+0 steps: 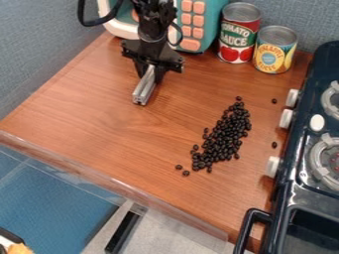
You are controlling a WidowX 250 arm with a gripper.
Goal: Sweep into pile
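The wooden table [86, 116] spreads under everything, with the black stove [291, 191] along its right edge. A teal toy [210, 22] with orange buttons stands at the back. In front of it hangs the gripper [149, 73] — jaws closed on a silver bar that slants down toward the camera. The beans [224, 138] lie between bar and stove in a long slanting heap, apart from the bar — two strays near the knobs. Behind them stand the red can [239, 30] and the smaller yellow can [274, 52].
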